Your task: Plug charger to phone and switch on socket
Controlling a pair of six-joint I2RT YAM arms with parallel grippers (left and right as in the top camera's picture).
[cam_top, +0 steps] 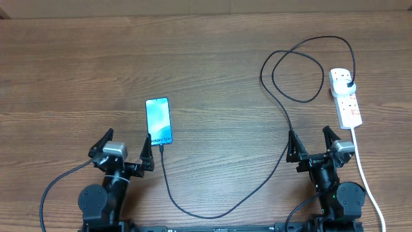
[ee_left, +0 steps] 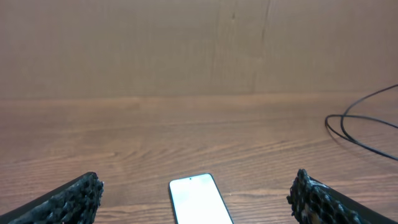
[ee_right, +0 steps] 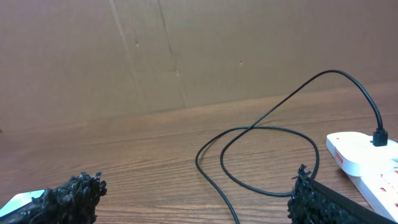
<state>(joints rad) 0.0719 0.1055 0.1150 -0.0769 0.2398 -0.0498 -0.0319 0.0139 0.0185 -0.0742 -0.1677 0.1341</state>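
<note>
The phone [cam_top: 158, 120] lies on the wooden table with its light-blue screen up; its top end also shows in the left wrist view [ee_left: 198, 199]. The black charger cable [cam_top: 283, 109] runs from the phone's near end, curves along the front, loops at the back right and ends at a black plug [cam_top: 349, 84] sitting in the white socket strip [cam_top: 346, 97]. The cable tip looks seated in the phone's near end. The strip also shows in the right wrist view [ee_right: 367, 158], with the cable [ee_right: 261, 134]. My left gripper [cam_top: 127, 149] is open above the table near the phone. My right gripper [cam_top: 313, 143] is open, above the table near the cable.
The strip's white cord [cam_top: 364, 174] runs toward the front right edge past my right arm. A brown cardboard wall [ee_left: 186, 43] stands behind the table.
</note>
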